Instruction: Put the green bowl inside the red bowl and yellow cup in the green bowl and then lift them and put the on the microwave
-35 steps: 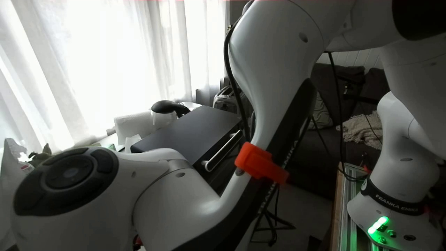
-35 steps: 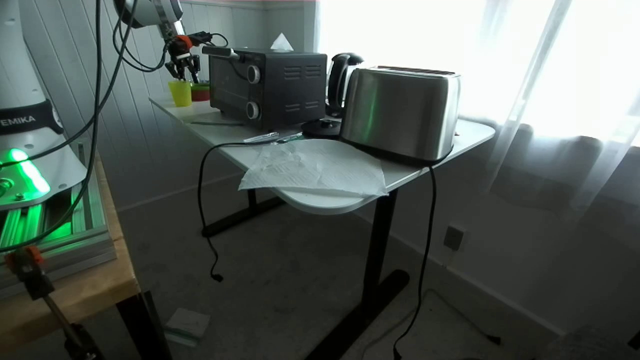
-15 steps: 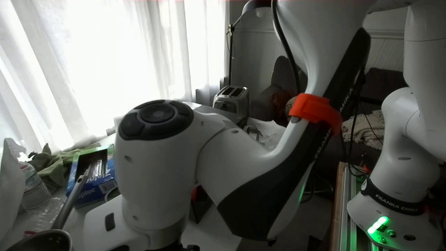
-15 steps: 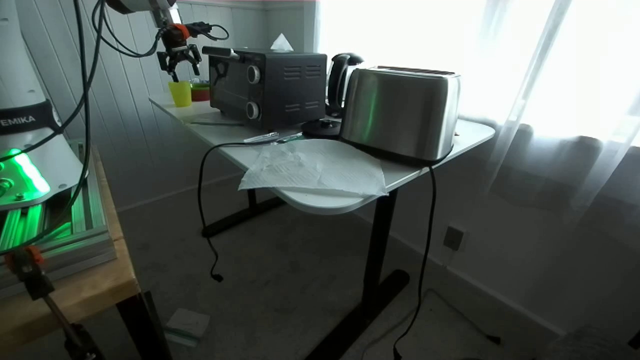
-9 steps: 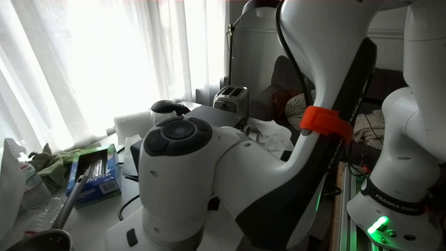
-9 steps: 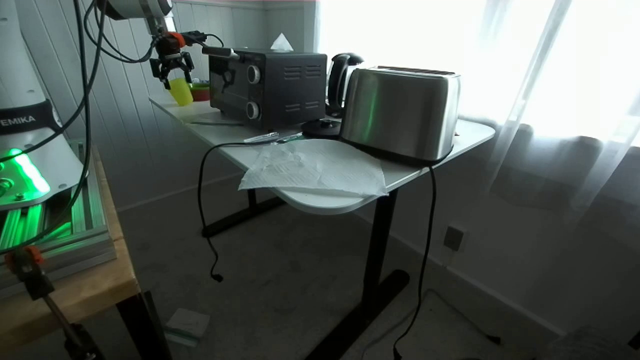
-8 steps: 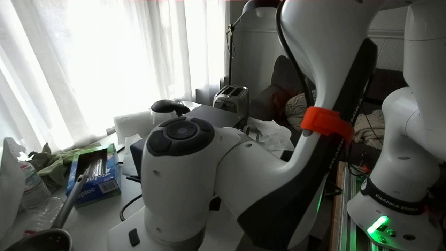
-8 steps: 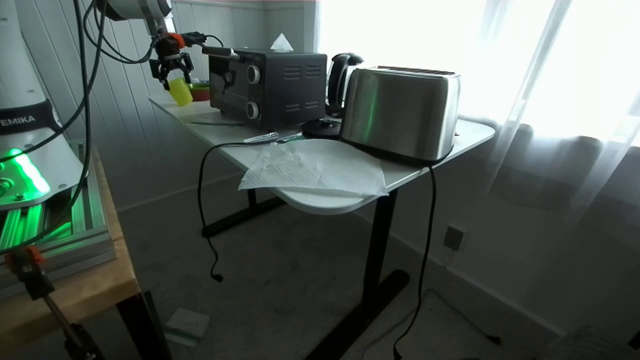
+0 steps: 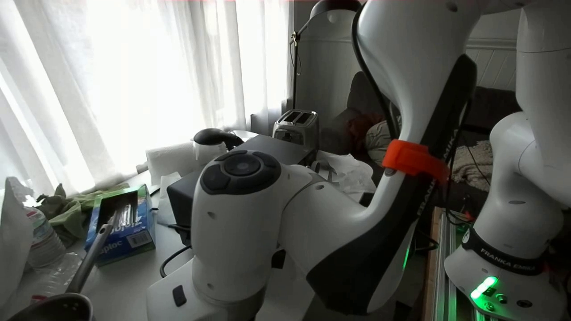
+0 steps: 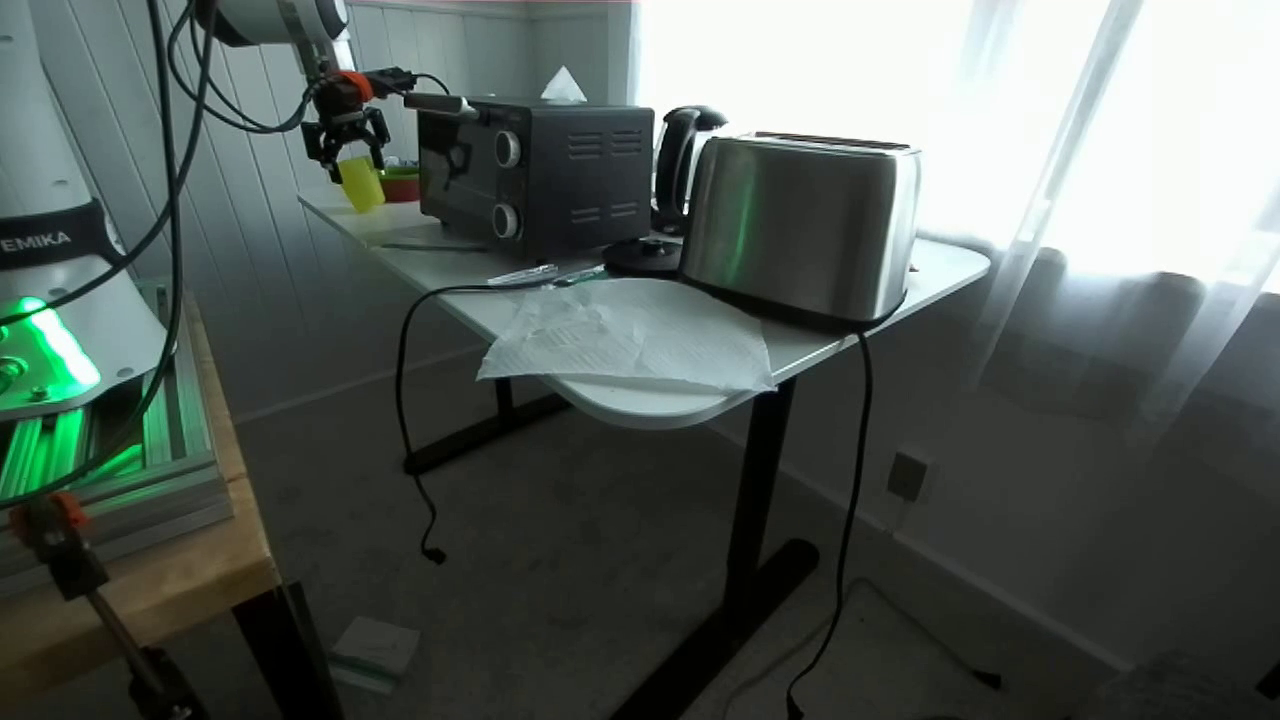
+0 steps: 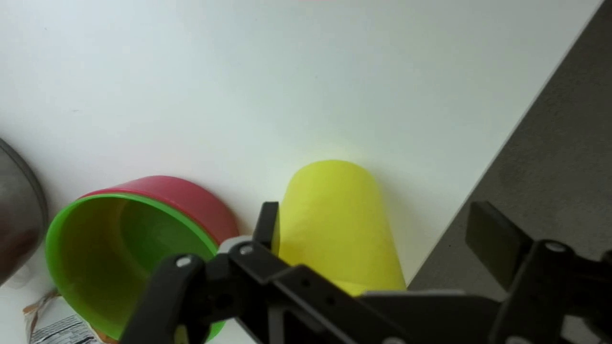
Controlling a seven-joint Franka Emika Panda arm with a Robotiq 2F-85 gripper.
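Note:
The green bowl (image 11: 158, 234) sits inside the red bowl (image 11: 196, 200) on the white table. To their right stands the yellow cup (image 11: 334, 215), which leans slightly in an exterior view, where the same yellow cup (image 10: 361, 184) shows in front of the red bowl (image 10: 401, 190). My gripper (image 11: 375, 222) is open around the cup. Its left finger (image 11: 266, 224) lies against or very near the cup's side, and its right finger (image 11: 497, 239) is well apart, beyond the table edge. The microwave (image 10: 560, 180) is the black box beside the bowls; in an exterior view the arm hides the gripper, cup and bowls.
A metal pan (image 11: 16, 210) lies left of the bowls, its handle (image 9: 89, 263) sticking up. A blue and green box (image 9: 122, 227) is on the table. Beyond the microwave are a kettle (image 10: 680, 165) and a silver toaster (image 10: 805, 225). The table edge (image 11: 485, 174) runs close to the cup.
My gripper has left the bowls, risen, shifted and come down over the yellow cup. The cup stood upright and then tilted; it now leans a little less than half a second ago.

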